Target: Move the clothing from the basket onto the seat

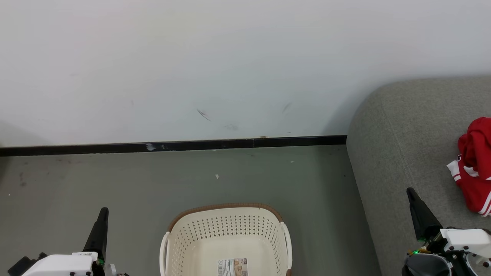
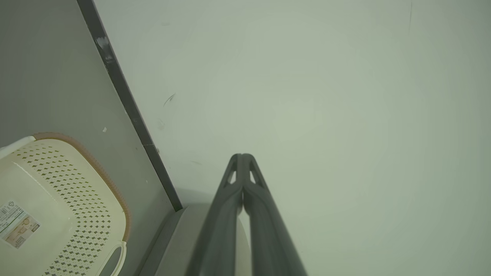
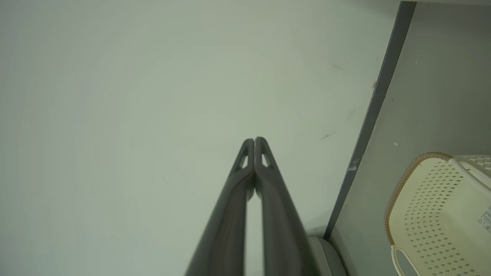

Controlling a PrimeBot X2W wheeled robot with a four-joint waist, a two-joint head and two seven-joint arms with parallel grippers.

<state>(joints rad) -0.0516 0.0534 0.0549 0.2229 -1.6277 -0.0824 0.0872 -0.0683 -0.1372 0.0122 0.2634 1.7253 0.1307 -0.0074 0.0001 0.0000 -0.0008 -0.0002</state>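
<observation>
2 pincers are seen at the lower corners, the left gripper (image 1: 103, 213) and the right gripper (image 1: 411, 193), each with fingers pressed together and nothing held. At bottom centre the basket (image 1: 226, 207) is shown bare down to its label (image 1: 233, 266). At the right edge the clothing (image 1: 475, 165), red with white stripes, is heaped crumpled on the seat (image 1: 402, 145). The transfer is judged done, and only a check of the basket's unseen near end is called for.

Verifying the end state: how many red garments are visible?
1 red bundle, on the seat at the right edge, cut off by the frame; more garments may be hidden in it. None in the basket, as far as visible.
</observation>
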